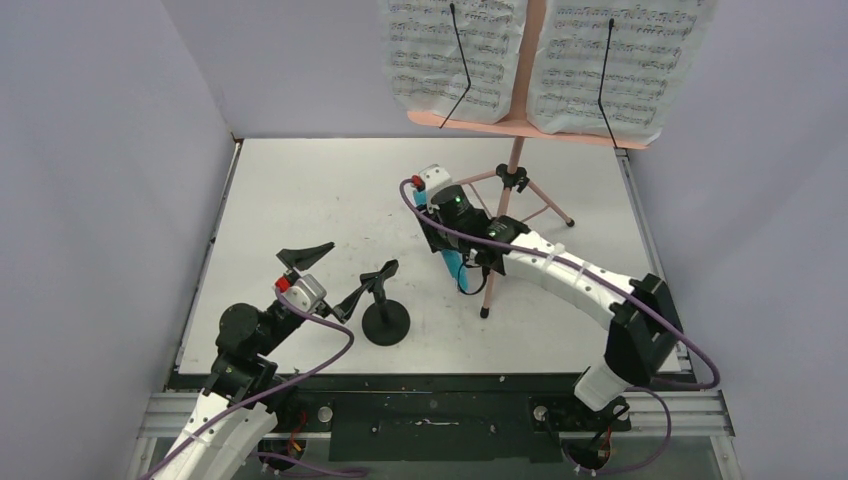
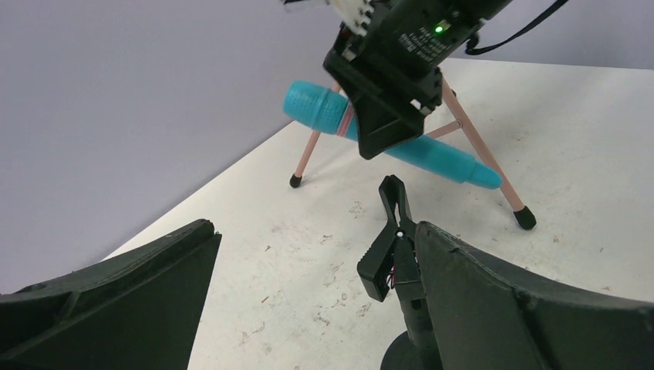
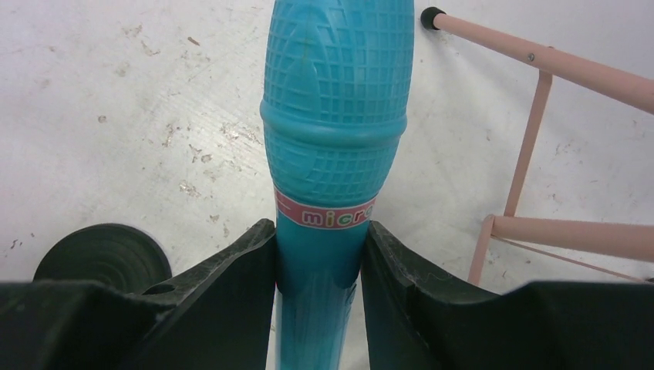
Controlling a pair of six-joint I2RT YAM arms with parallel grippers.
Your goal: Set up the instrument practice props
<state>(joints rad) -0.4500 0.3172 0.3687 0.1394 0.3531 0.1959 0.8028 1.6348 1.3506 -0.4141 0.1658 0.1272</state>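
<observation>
The right gripper (image 3: 318, 231) clamps the mic (image 3: 332, 116) by its handle over the table's (image 1: 300, 190) middle, beside the music stand (image 1: 517, 152). The left gripper (image 1: 328, 277), jaws wide, hovers at the mic stand (image 1: 385, 312) near the front edge. The handle should probably meet the clip (image 2: 393, 231) squarely and slowly.

A scuffed white table (image 1: 300, 200) is occupied by a pink music stand (image 1: 500, 125), planted on tripod legs, and a black mic stand (image 1: 385, 322) is set left of it, nearer the arms.
</observation>
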